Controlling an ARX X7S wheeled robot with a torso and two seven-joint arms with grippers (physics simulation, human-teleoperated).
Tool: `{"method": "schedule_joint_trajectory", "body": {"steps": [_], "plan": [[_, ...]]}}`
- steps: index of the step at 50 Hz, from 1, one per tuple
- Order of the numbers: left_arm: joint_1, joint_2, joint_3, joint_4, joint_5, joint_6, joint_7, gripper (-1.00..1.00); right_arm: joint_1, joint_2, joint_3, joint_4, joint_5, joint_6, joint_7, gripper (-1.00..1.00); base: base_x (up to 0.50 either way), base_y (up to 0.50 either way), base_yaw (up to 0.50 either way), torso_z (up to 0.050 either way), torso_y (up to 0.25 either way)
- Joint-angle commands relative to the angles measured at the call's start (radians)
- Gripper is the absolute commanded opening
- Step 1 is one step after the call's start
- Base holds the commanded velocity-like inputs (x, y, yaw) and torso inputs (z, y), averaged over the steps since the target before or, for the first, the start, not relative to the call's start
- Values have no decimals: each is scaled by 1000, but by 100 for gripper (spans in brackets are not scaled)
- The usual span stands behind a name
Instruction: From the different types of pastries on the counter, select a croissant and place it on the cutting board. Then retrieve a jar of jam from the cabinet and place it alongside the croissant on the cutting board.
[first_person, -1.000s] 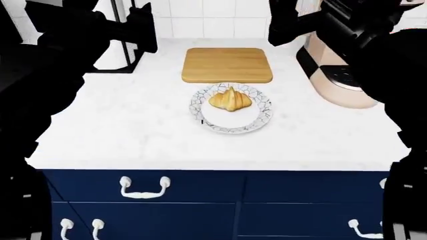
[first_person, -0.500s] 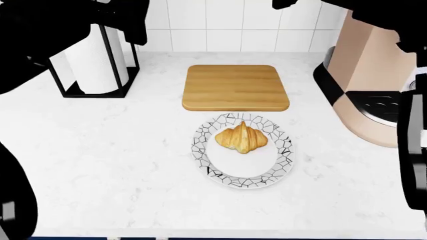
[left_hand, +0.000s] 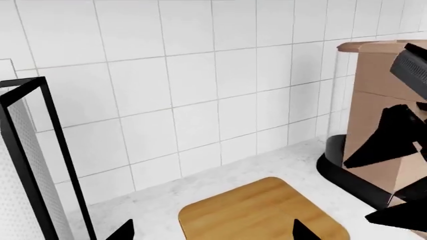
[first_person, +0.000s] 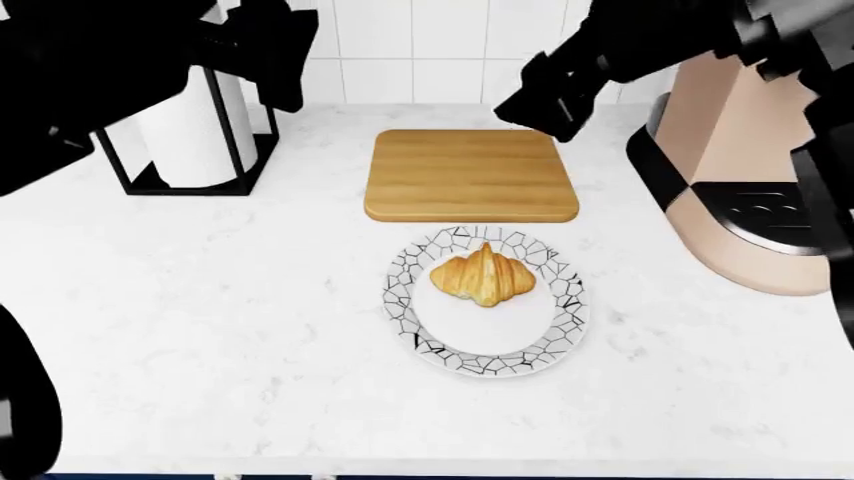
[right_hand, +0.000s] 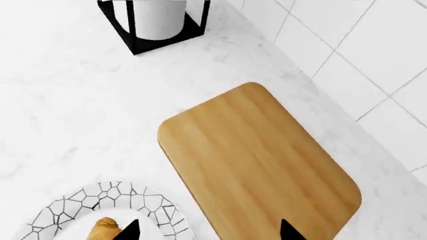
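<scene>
A golden-brown croissant (first_person: 483, 276) lies on a white plate (first_person: 441, 345) with a black crackle pattern, on the marble counter (first_person: 240, 300). Just behind the plate is the bare wooden cutting board (first_person: 470, 174). My right gripper (first_person: 541, 95) hovers over the board's far right corner. In the right wrist view this gripper (right_hand: 209, 232) is open above the board (right_hand: 260, 165), with the croissant (right_hand: 105, 227) beside one fingertip. My left gripper (first_person: 274, 45) is raised at the back left; this gripper (left_hand: 213, 235) is open and empty, with the board (left_hand: 260, 212) below. The jar of jam and the cabinet are out of view.
A black-framed paper-towel holder (first_person: 187, 120) stands at the back left of the counter. A tan and black coffee machine (first_person: 747, 170) stands at the right, close to the board. A white tiled wall (first_person: 441, 50) closes the back.
The head view moved in over the counter, and the drawer fronts left the frame. Since half a second ago my right gripper has come down and left over the board's far right corner.
</scene>
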Motion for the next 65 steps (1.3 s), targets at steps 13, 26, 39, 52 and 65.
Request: {"method": "schedule_joint_trajectory", "body": {"steps": [13, 26, 39, 52, 65], "plan": [[34, -50, 37, -20, -59, 63, 0, 100, -20, 141, -225, -379, 61, 123, -368, 100, 0, 0, 0, 0, 0], [40, -60, 41, -17, -88, 72, -19, 100, -57, 157, -235, -472, 94, 133, -335, 100, 0, 0, 0, 0, 0], [42, -78, 52, -20, -106, 83, -26, 100, -136, 58, -271, -310, 70, -2, -320, 100, 0, 0, 0, 0, 0], [46, -87, 73, -28, -112, 100, -28, 100, -144, 96, -302, -334, 48, -31, -298, 100, 0, 0, 0, 0, 0], [55, -93, 82, -28, -125, 113, -36, 100, -153, 113, -311, -352, 52, -27, -278, 100, 0, 0, 0, 0, 0]]}}
